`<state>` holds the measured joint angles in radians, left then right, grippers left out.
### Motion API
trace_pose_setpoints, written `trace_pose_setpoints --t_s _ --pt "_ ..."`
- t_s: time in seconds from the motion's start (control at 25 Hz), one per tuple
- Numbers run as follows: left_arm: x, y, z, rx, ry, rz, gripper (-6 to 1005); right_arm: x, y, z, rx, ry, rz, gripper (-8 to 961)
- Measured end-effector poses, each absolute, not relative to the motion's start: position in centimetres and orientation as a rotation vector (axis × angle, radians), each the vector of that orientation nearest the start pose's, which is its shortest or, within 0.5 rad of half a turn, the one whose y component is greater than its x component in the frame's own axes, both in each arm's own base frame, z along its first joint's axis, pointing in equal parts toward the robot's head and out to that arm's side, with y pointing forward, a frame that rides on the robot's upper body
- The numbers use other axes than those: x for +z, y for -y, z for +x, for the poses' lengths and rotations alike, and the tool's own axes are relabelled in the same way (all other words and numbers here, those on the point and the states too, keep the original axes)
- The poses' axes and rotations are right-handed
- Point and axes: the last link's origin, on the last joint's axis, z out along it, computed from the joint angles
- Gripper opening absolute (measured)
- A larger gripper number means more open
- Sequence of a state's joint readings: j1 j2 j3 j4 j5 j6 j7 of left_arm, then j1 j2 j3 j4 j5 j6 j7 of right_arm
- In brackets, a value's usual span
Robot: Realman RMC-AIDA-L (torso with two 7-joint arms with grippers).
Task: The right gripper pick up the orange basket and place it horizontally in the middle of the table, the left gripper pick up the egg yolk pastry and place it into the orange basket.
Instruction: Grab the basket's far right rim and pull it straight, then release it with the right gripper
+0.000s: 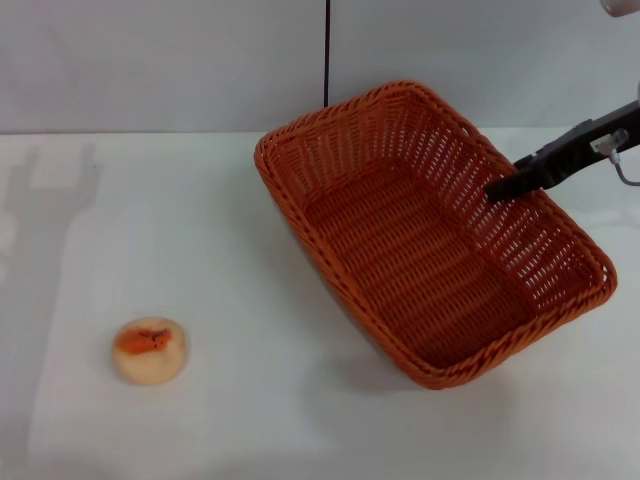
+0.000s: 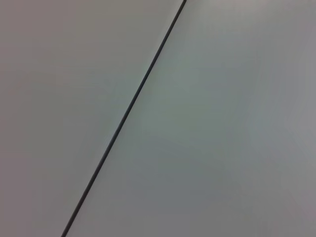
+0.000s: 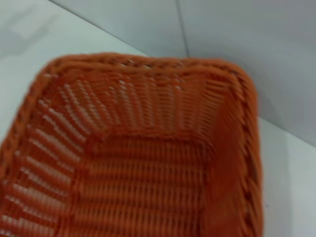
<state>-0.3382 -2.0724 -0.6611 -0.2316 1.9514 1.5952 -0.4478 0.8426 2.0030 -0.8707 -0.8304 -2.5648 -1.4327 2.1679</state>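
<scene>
The orange basket (image 1: 420, 260) lies diagonally on the right half of the white table (image 1: 200, 240), with a shadow under its near side as if it is slightly raised. My right gripper (image 1: 505, 187) reaches in from the right and straddles the basket's right long wall; one black finger shows inside the wall. The right wrist view looks down into the basket (image 3: 148, 173) and shows no fingers. The egg yolk pastry (image 1: 150, 349) rests on the table at the front left, orange-red patch up, far from the basket. The left gripper is out of view.
A grey wall with a thin black vertical seam (image 1: 327, 50) stands behind the table; the left wrist view shows only that wall and seam (image 2: 123, 116). An arm's shadow falls on the table's far left (image 1: 50, 190).
</scene>
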Motion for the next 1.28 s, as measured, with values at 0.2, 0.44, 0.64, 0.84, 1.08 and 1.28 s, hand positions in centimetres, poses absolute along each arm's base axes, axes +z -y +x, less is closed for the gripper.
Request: trace_pose_setpoints --t_s 0.2,0.44,0.64,0.84,1.08,1.28 --pt "2.88 -28.84 -31.43 -1.235 0.579 -1.241 784 2.8 -41.56 20.95 -0.154 -0.965 -2.656 627" --pt "2.98 -28.86 -31.5 -1.234 0.58 -1.233 784 2.71 -41.46 20.92 -0.175 -0.96 -2.672 361" --pt "3.02 -29.02 -31.4 -1.237 0.578 -1.23 784 2.63 -41.43 21.16 -0.181 -0.973 -2.673 253" --pt "2.96 -29.35 -31.23 -1.239 0.581 -1.235 785 2.64 -41.38 21.25 -0.175 -0.976 -2.672 221" --pt "2.92 -29.46 -31.21 -1.237 0.584 -1.237 785 2.73 -41.37 21.28 -0.159 -0.986 -2.67 217" --pt "2.84 -29.54 -31.28 -1.232 0.592 -1.24 785 2.74 -41.34 21.18 -0.142 -0.989 -2.674 213"
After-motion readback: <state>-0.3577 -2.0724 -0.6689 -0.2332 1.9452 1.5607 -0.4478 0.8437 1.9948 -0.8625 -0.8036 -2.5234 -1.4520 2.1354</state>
